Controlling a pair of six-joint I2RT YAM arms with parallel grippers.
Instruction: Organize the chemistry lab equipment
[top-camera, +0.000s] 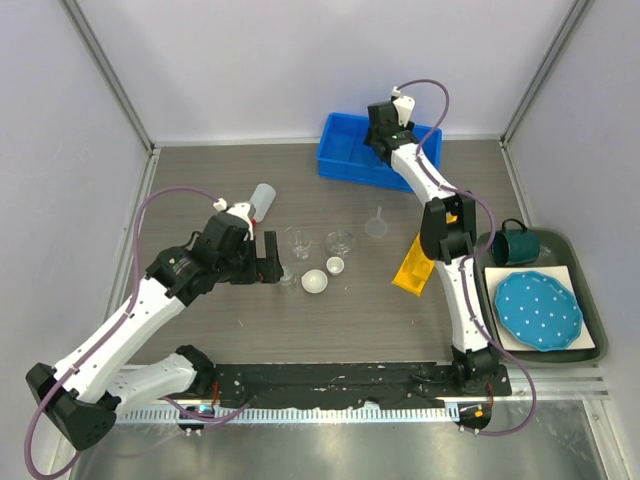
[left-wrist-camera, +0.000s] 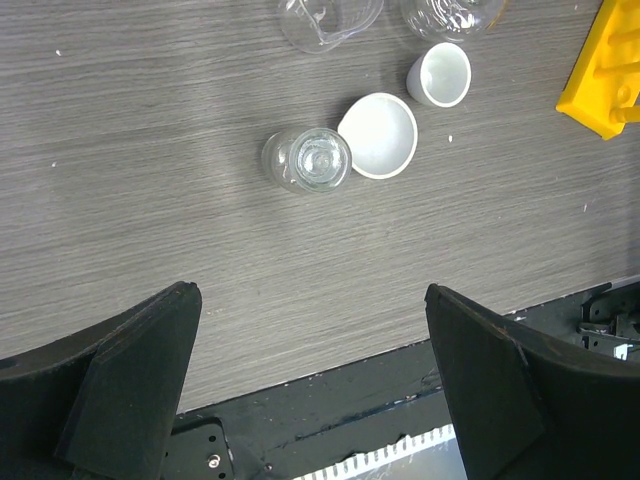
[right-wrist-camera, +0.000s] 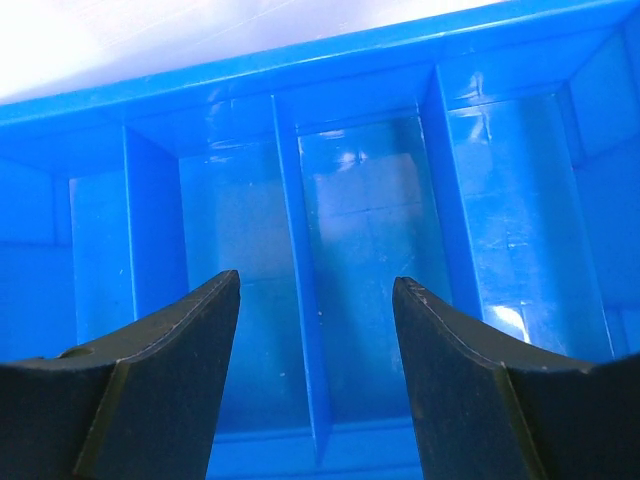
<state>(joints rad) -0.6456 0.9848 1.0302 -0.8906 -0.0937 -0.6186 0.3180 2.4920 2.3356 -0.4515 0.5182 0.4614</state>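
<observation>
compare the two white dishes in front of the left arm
The big dish is wide and shallow with a pouring lip; the small dish is narrower, deeper and cup-like. The big dish lies right beside a glass beaker; the small dish stands farther from it. Both are white, upright and empty on the table.

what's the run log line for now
left end effector open near small beaker | right end effector open, empty, over blue divided bin

Blue bin (top-camera: 338, 158), yellow rack (top-camera: 411, 271), white dishes (top-camera: 314, 282), white-dotted blue plate (top-camera: 538, 310).
</observation>
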